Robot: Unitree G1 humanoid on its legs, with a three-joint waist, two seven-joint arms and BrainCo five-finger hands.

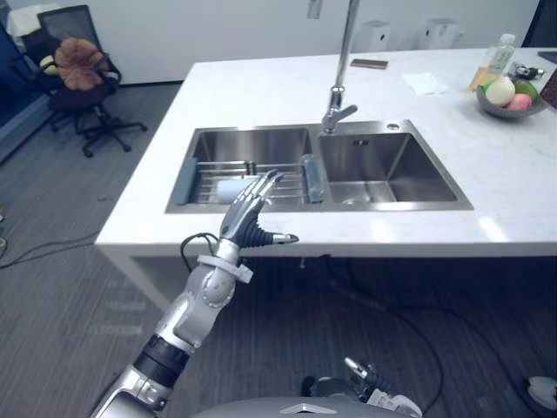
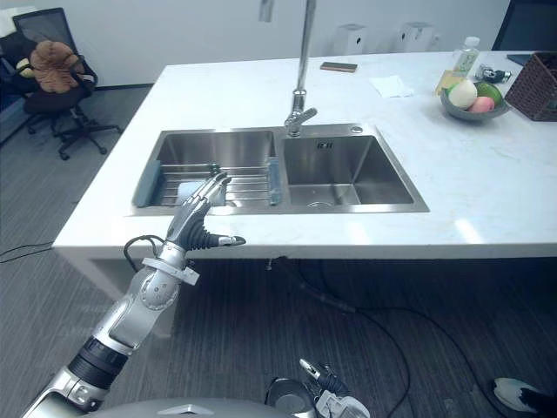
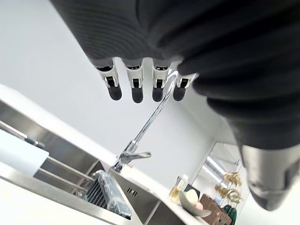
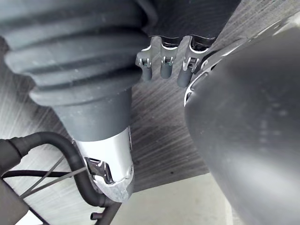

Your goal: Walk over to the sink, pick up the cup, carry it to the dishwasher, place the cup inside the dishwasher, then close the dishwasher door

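On grey floor [image 1: 61,296], white counter [image 1: 496,178] with sink [image 1: 392,165]

The sink [image 1: 409,170] is set in the counter [image 1: 261,87], with the faucet [image 1: 345,61] at its 12 o'clock and a fruit bowl [image 1: 507,111] at its 2 o'clock. The cup [image 1: 229,188] lies on a rack [image 1: 209,168] in the left basin, the left robot hand [image 1: 245,219] at its 6 o'clock.

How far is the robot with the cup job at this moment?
Nearly done: the walk to the sink; the robot is still walking the last bit up to it. In hand: the left robot hand, fingers straight, reaches toward the cup on the rack in the left basin, not yet gripping it. The right robot hand hangs idle, holding nothing. Left: grasp the cup, carry it to the dishwasher, put it inside, close the door.
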